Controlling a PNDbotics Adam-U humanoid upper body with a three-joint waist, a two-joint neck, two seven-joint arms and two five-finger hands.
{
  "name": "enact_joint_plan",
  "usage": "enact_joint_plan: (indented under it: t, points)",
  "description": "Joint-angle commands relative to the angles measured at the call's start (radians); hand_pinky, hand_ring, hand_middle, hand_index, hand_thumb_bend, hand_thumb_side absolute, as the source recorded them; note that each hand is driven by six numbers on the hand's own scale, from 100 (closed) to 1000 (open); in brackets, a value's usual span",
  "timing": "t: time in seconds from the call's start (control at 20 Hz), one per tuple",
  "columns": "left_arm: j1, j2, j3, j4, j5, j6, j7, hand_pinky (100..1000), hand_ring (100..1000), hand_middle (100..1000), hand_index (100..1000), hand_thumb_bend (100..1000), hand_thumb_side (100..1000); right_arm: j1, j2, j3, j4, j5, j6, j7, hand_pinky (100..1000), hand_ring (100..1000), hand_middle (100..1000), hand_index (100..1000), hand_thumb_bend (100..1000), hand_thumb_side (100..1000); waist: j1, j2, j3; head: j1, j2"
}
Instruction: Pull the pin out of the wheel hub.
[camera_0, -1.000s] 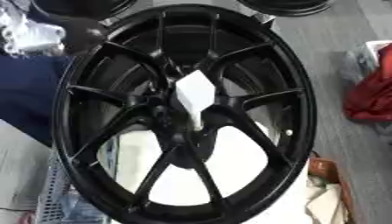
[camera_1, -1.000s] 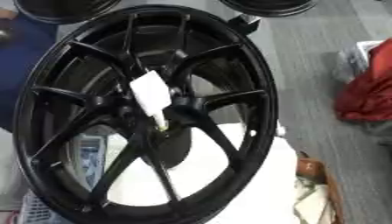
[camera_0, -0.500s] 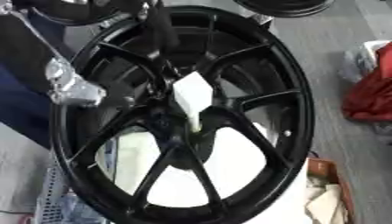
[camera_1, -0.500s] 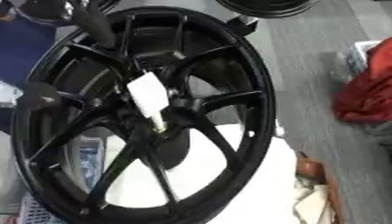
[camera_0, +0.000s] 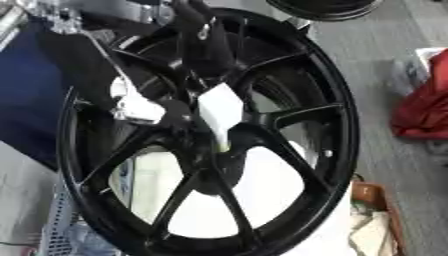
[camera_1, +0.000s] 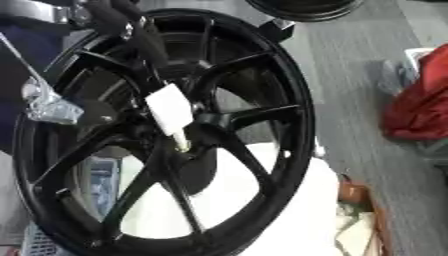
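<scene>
1. Wheel hub (camera_0: 332, 125): black, spoked, fills the view, standing tilted; white surface shows through the lower spokes.
2. Pin (camera_0: 219, 112): white tag-like head, thin tip pointing down into the hub centre, not yet out.
3. Left hand (camera_0: 144, 107): over the left spokes, just beside the pin; fingers blurred, can't tell spread or curled.
4. Right hand: not seen.
5. Step: approach. Next: close on the pin head, pull along its axis.
</scene>
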Motion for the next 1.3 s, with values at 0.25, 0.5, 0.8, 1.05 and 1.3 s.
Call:
enact_joint_plan:
  t: [0.25,0.5,0.8,1.05,1.3]
  points:
    - [-0.033,-0.008,-0.037,0.031,0.012,-0.024,-0.002,834,812,819,902,300,528,-0.017,-0.021,-0.006,-0.01,-0.001,-0.001,-0.004,848,767,708,769,100,545,0.001,-0.016,-0.003,0.007,-0.009]
    - [-0.043,-0.021,-0.051,0.071,-0.022,-0.032,-0.002,836,816,828,904,293,516,-0.017,-0.02,-0.002,-0.008,-0.002,-0.001,-0.008,849,766,707,768,100,559,0.004,-0.01,-0.007,0.01,-0.011]
    - [-0.042,-0.035,-0.061,0.105,-0.04,-0.049,-0.002,834,815,824,901,268,503,-0.019,-0.018,0.0,-0.01,-0.003,-0.002,-0.012,849,766,707,769,100,567,0.005,-0.004,-0.013,0.013,-0.014]
    - [-0.04,-0.04,-0.064,0.12,-0.055,-0.057,-0.002,832,815,824,897,240,469,-0.02,-0.017,0.001,-0.009,-0.003,-0.002,-0.013,849,766,707,769,100,572,0.005,-0.002,-0.014,0.006,-0.018]
    - [-0.038,-0.044,-0.057,0.129,-0.066,-0.063,-0.002,831,813,821,892,223,456,-0.03,-0.021,-0.021,-0.016,-0.011,-0.006,-0.044,848,764,705,768,100,566,0.006,-0.003,-0.014,0.009,-0.016]
